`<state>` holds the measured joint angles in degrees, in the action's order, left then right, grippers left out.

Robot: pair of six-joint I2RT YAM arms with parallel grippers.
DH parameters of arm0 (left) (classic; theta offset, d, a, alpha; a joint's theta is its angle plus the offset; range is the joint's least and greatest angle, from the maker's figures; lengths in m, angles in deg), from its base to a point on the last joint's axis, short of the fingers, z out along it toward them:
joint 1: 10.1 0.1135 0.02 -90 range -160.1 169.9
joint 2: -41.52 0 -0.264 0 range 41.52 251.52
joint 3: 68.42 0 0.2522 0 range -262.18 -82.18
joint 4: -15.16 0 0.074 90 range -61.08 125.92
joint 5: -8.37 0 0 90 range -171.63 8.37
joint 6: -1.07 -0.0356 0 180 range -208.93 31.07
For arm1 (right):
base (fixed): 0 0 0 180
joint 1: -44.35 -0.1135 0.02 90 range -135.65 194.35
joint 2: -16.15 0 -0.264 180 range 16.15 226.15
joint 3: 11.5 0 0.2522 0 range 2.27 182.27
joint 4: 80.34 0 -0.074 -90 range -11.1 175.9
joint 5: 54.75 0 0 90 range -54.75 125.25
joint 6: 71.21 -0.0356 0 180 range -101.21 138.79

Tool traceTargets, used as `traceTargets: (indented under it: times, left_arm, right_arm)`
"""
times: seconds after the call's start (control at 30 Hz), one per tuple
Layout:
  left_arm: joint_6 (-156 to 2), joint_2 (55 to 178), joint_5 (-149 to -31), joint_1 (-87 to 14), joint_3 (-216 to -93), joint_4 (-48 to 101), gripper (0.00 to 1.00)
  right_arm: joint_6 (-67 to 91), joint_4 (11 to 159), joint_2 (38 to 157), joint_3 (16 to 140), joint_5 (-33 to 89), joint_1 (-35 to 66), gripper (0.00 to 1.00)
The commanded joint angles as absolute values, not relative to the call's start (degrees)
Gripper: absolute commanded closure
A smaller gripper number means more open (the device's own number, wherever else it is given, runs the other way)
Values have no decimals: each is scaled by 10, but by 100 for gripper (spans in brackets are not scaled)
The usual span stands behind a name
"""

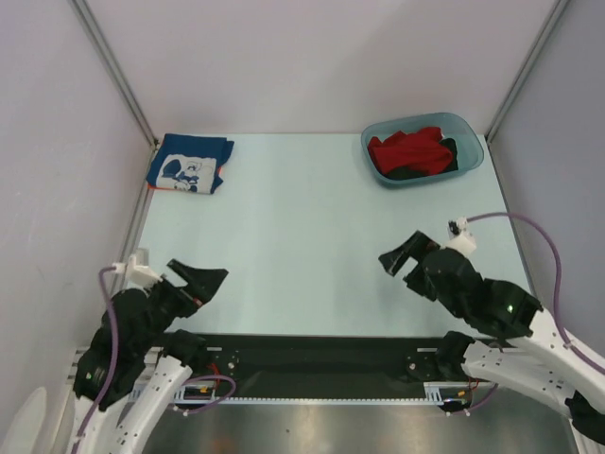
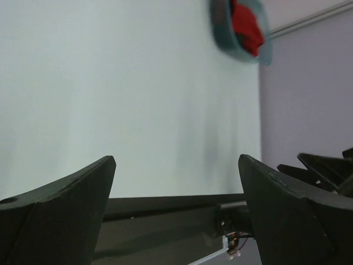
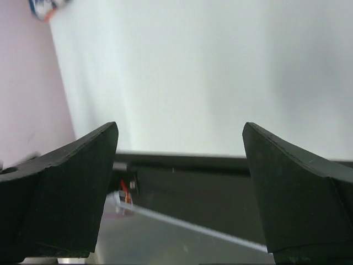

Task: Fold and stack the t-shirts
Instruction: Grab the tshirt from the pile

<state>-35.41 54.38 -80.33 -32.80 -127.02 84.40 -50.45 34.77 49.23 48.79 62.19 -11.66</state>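
A folded blue t-shirt [image 1: 192, 164] with a white print lies at the table's far left corner; a sliver of it shows in the right wrist view [image 3: 48, 8]. A crumpled red t-shirt [image 1: 409, 150] sits in the teal tub [image 1: 469, 142] at the far right, over a black t-shirt [image 1: 448, 151]. The red t-shirt [image 2: 245, 25] also shows in the left wrist view. My left gripper [image 1: 201, 281] hangs open near the front left, nothing between its fingers [image 2: 77, 199]. My right gripper [image 1: 405, 257] is open near the front right, also holding nothing.
Grey walls with metal posts [image 1: 113, 66] close in the table on three sides. A black strip [image 1: 312, 355] and the arm bases run along the near edge. A purple cable [image 1: 539, 232] loops off the right wrist.
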Motion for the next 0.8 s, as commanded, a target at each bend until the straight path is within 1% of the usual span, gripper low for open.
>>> traceTargets:
  times: [0.0, 0.03, 0.07, 0.1, 0.13, 0.2, 0.23, 0.27, 0.3, 0.33, 0.37, 0.4, 0.43, 0.47, 0.5, 0.53, 0.57, 0.6, 0.67, 0.77]
  left_arm:
    - [-301, 472, -784, -326, -1253, 815, 0]
    - [-303, 470, -800, -326, -1246, 806, 0]
    - [-308, 471, -811, -326, -1242, 785, 0]
    - [-327, 489, -828, -326, -1242, 778, 0]
    - [-340, 502, -843, -326, -1246, 771, 0]
    - [-377, 559, -888, -326, -1257, 766, 0]
    - [-394, 580, -905, -325, -1266, 763, 3]
    - [-411, 599, -941, -325, -1270, 757, 7]
    - [-436, 635, -952, -325, -1276, 759, 14]
    - [-449, 647, -966, -325, -1281, 761, 17]
    - [-468, 656, -989, -326, -1281, 750, 21]
    - [-475, 664, -998, -326, -1281, 746, 26]
    - [-480, 669, -1000, -326, -1281, 744, 28]
    - [-487, 670, -999, -325, -1282, 744, 29]
    - [-491, 670, -1001, -325, -1283, 743, 31]
    - [-496, 669, -997, -326, -1287, 742, 31]
    - [-502, 672, -996, -325, -1289, 740, 32]
    - [-510, 674, -994, -325, -1289, 739, 32]
    - [-517, 689, -994, -325, -1292, 733, 32]
    - [-530, 713, -1006, -325, -1294, 714, 33]
  right_arm:
    - [-379, 331, 574, 591, 704, -57, 0]
    - [-275, 353, 617, 629, 654, 3, 0]
    - [-234, 403, 639, 642, 618, 46, 0]
    - [-209, 422, 661, 657, 585, 87, 0]
    - [-187, 435, 715, 683, 511, 183, 0]
    - [-144, 465, 778, 715, 435, 270, 0]
    - [-137, 476, 842, 729, 379, 344, 0]
    - [-130, 492, 882, 764, 361, 369, 0]
    - [-121, 500, 917, 783, 342, 392, 0]
    - [-118, 512, 949, 805, 331, 406, 1]
    - [-115, 532, 1017, 843, 324, 422, 5]
    - [-107, 546, 1045, 866, 318, 426, 9]
    - [-104, 556, 1081, 890, 323, 427, 11]
    - [-104, 565, 1110, 910, 325, 427, 16]
    - [-103, 569, 1170, 959, 324, 427, 19]
    - [-111, 571, 1198, 980, 313, 429, 22]
    - [-115, 576, 1223, 1006, 310, 429, 30]
    - [-121, 578, 1274, 1042, 310, 429, 30]
    - [-134, 587, 1317, 1073, 318, 429, 34]
    - [-143, 614, 1379, 1111, 318, 430, 44]
